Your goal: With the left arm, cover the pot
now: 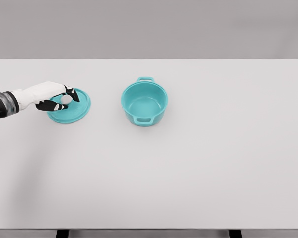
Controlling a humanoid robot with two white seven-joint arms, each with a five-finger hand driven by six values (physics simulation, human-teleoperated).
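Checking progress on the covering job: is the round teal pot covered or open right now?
Open. The round teal pot shows its bare inside, while the flat teal lid lies on the white table under the left hand.

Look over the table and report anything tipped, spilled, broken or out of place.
Nothing stands out. The teal pot stands upright and uncovered, with nothing in it, near the table's middle. Its lid lies flat to the left, apart from the pot, with the left robot hand over its knob. No spill or damage shows.
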